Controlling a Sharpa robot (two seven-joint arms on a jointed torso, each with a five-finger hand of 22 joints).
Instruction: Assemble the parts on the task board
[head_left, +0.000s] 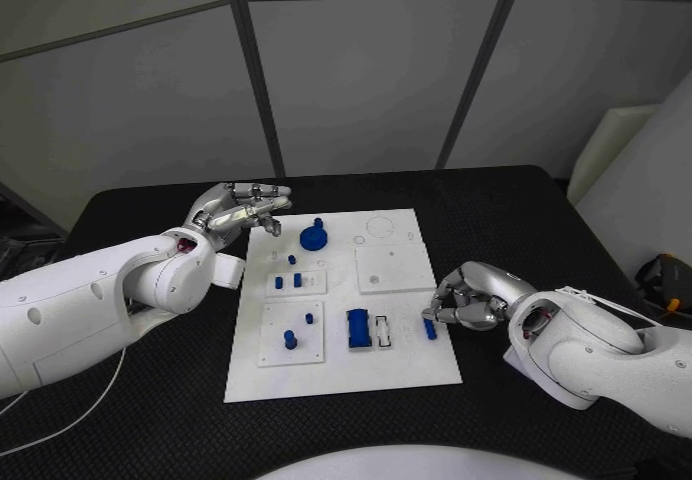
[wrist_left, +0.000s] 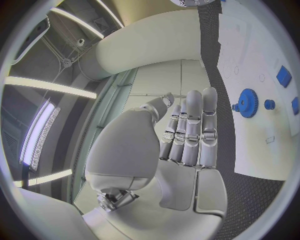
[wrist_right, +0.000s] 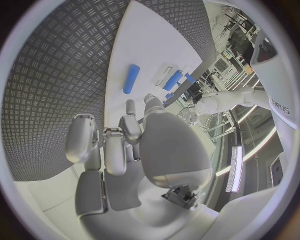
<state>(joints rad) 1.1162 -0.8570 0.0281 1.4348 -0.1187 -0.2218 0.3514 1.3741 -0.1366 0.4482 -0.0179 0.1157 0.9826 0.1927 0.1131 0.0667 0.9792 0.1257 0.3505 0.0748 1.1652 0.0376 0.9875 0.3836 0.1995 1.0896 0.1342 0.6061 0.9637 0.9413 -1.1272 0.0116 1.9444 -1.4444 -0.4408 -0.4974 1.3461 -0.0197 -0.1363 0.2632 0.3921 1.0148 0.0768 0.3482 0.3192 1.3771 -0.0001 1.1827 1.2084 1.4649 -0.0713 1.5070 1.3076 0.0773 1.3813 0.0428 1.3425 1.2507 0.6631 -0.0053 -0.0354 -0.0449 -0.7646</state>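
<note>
Seen from the head view: task board (head_left: 346, 375) centred on black table (head_left: 144, 200), blue gear (head_left: 315, 238) near its upper left, small blue rod (head_left: 430, 329) by its right edge. Left hand (head_left: 238, 212), empty with fingers apart, just off the upper-left corner. Right hand (head_left: 464, 300) curled in beside the rod, grasping nothing. Shown closer in the right wrist view: rod (wrist_right: 130, 78) lying flat, apart from the fingers (wrist_right: 130, 125).

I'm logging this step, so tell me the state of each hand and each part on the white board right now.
left hand: open, fingers apart, holding nothing, at the board's far left corner
right hand: fingers curled in, holding nothing, at the board's right edge
blue gear: on the board, untouched
blue block: lying on the board beside a white slot
blue bar: lying flat near the right hand
white board: flat on the table
</note>
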